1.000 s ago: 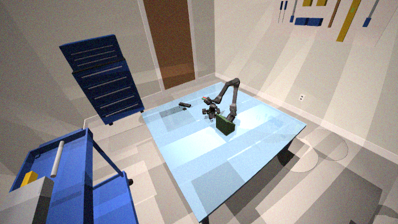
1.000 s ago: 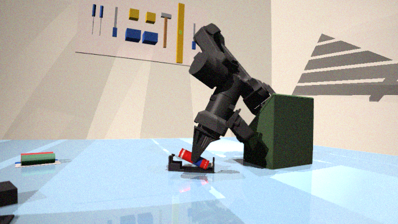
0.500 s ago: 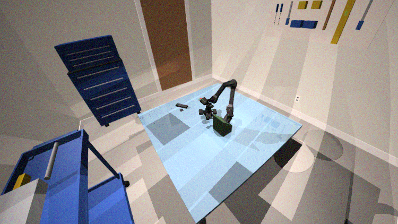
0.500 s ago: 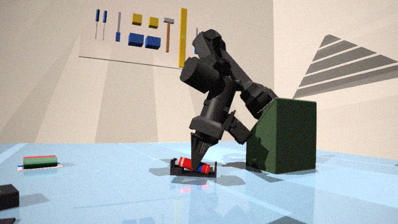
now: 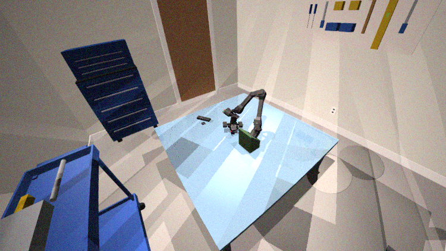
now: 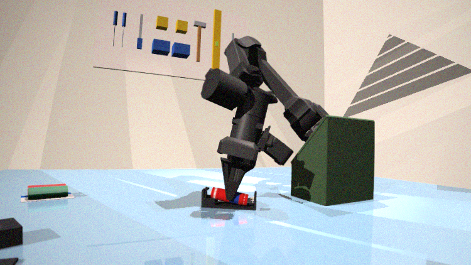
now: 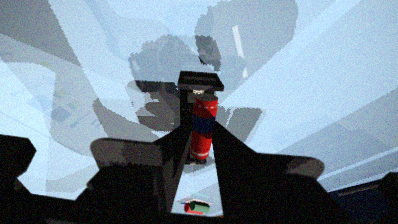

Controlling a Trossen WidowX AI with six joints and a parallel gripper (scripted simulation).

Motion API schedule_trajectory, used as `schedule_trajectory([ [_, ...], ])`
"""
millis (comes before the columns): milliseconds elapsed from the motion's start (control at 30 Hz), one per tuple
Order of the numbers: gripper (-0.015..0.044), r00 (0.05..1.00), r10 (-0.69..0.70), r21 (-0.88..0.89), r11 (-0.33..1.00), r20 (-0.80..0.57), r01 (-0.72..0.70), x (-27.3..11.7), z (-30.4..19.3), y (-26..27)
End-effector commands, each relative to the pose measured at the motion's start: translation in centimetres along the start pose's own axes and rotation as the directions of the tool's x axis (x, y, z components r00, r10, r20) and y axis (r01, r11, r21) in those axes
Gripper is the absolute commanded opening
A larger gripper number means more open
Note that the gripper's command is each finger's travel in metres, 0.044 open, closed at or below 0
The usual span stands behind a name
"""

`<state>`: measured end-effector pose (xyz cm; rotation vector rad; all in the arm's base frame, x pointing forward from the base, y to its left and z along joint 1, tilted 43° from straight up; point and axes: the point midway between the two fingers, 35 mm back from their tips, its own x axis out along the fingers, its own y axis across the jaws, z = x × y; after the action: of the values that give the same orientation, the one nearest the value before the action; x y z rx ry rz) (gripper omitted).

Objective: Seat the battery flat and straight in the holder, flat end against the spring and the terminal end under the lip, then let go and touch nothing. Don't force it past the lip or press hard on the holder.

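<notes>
1. The arm [image 6: 263, 82] is seen bent over at centre frame, wrist pointed steeply down.
2. The tool [image 6: 231, 194] is clenched narrowly on the battery [image 6: 229, 195].
3. The battery is laid slightly tilted in the holder [image 6: 227, 203] on the surface [image 6: 131, 223].

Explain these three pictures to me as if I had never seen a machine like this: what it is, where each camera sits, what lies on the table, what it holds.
The dark jointed thing is a robot arm; its gripper is shut on a red and blue battery. One picture looks down from high in the room, one from table level, one from the wrist along the fingers. The battery lies slightly tilted in a black holder on the pale blue table. Also there: a green box, a green and red block, a black block.
</notes>
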<state>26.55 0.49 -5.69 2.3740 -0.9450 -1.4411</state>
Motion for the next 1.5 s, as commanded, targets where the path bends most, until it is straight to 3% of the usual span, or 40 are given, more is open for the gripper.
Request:
schedule_trajectory([
  [0,0.0068,0.998,-0.001,0.010,1.000,0.059,0.000,0.27,0.32,0.36],
  [1000,0.0068,0.952,-0.026,0.029,0.999,0.304,0.018,0.39,-0.28,0.90],
  [1467,0.0068,0.948,-0.044,0.033,0.999,0.315,0.035,0.41,-0.29,0.94],
])
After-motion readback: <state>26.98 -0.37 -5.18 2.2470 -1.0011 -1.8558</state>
